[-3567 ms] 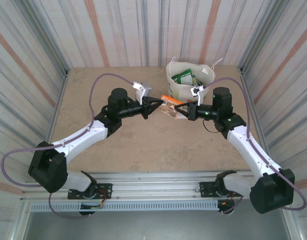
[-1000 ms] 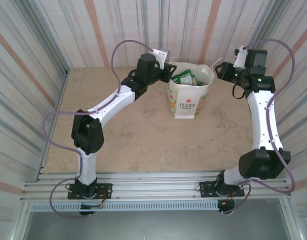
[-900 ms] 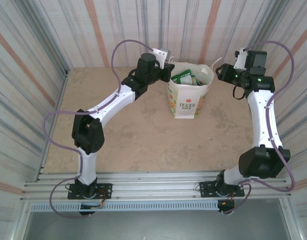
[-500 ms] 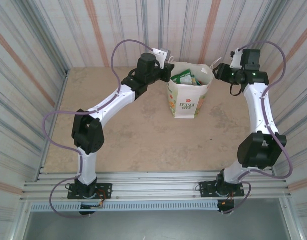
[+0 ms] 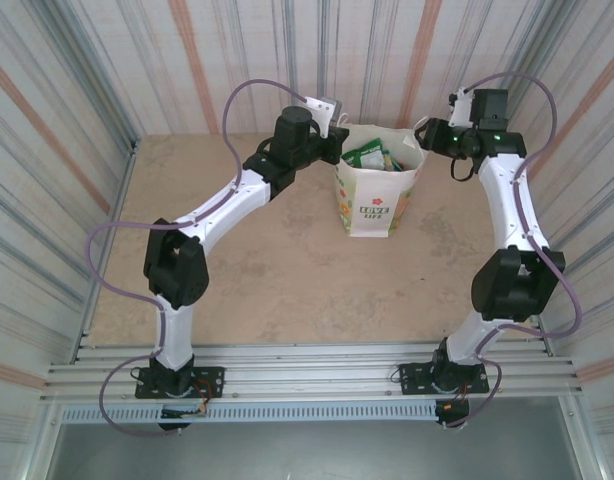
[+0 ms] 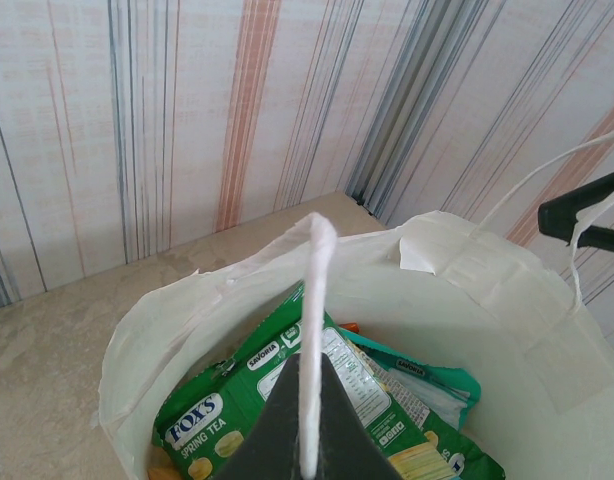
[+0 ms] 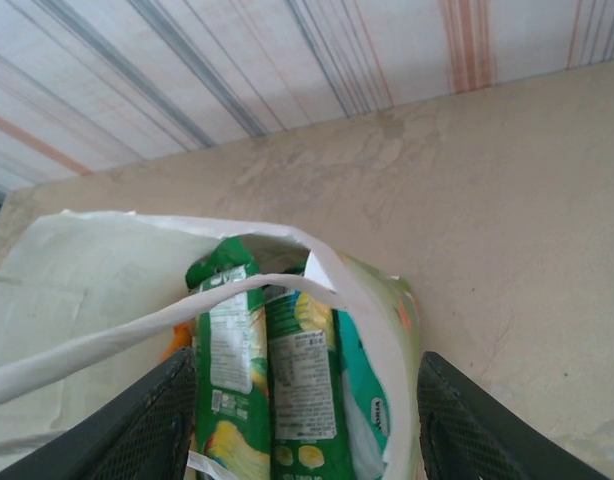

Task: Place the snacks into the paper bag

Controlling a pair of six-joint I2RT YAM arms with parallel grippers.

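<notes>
The paper bag (image 5: 377, 195) stands upright at the back of the table, with flowery print on its front. My left gripper (image 5: 339, 146) (image 6: 309, 380) is shut on the bag's left string handle (image 6: 315, 290), holding it up. My right gripper (image 5: 428, 136) (image 7: 307, 400) is open above the bag's right rim, and the right handle (image 7: 177, 322) runs between its fingers (image 7: 152, 425). Inside lie the snacks: a green "Fox's" packet (image 6: 212, 425) (image 7: 227, 350), a teal-green one (image 6: 442, 380) (image 7: 357, 385) and a sliver of orange (image 7: 174, 342). The red-pink packet is hidden.
Striped walls (image 5: 287, 60) close in the table (image 5: 287, 270) at the back and sides, close behind the bag. The right gripper's dark fingertip (image 6: 582, 205) shows in the left wrist view beside the far handle.
Both arms moved away from mid-air in front of the bag, where they were holding an orange packet. In the last second the right gripper swung left to the bag's right handle; the left stayed still.
</notes>
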